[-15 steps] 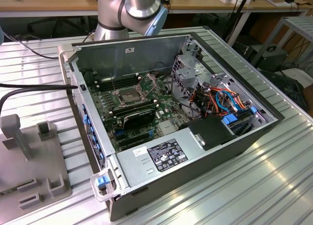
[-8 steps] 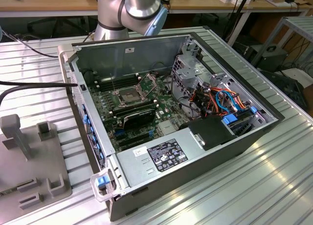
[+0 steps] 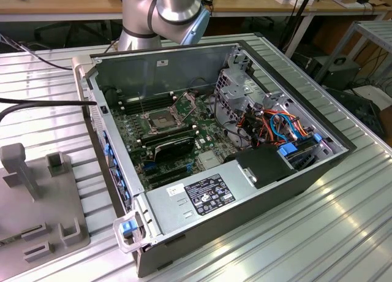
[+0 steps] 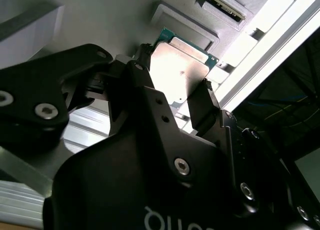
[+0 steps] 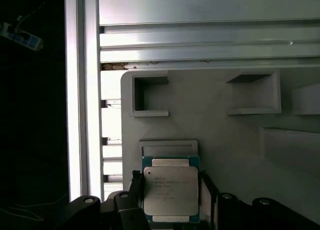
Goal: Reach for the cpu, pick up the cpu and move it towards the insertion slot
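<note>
The cpu, a thin square chip with a pale metal face and a green rim, sits between my gripper's two black fingers, which press against its opposite edges. In the second wrist view the cpu shows from above, clamped by the gripper just off a shallow square recess in a grey plastic block. The insertion slot, a metal-framed socket with a dark centre, lies on the motherboard inside the open computer case in the exterior view.
The grey block has rectangular notches and lies on a ribbed aluminium table. The case's walls, a drive cage, coloured cables and a power supply surround the motherboard. The arm's body stands behind the case.
</note>
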Controlling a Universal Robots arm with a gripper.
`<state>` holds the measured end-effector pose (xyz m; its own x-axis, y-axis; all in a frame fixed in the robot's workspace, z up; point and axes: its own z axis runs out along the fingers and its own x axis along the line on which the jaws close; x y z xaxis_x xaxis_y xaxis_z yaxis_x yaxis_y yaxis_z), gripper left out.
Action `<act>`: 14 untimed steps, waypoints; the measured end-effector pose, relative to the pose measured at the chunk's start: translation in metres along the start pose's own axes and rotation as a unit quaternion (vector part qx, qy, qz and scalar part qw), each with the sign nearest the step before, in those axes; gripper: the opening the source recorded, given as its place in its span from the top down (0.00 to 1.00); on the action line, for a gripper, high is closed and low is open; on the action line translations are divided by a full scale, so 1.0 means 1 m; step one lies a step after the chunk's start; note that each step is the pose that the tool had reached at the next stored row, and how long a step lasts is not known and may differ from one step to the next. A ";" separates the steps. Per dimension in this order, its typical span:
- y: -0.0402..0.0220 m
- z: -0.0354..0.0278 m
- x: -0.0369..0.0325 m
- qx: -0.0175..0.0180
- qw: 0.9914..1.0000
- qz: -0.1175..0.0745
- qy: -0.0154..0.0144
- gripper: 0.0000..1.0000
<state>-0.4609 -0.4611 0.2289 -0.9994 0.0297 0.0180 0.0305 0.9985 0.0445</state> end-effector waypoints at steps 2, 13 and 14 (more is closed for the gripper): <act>0.0000 -0.0011 0.0000 0.000 1.000 0.000 0.000 0.45; 0.0004 -0.0081 0.0001 0.000 1.000 0.000 0.000 0.45; 0.0004 -0.0087 0.0002 0.000 1.000 0.000 0.000 0.45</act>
<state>-0.4609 -0.4611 0.2375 -0.9994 0.0297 0.0180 0.0305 0.9985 0.0445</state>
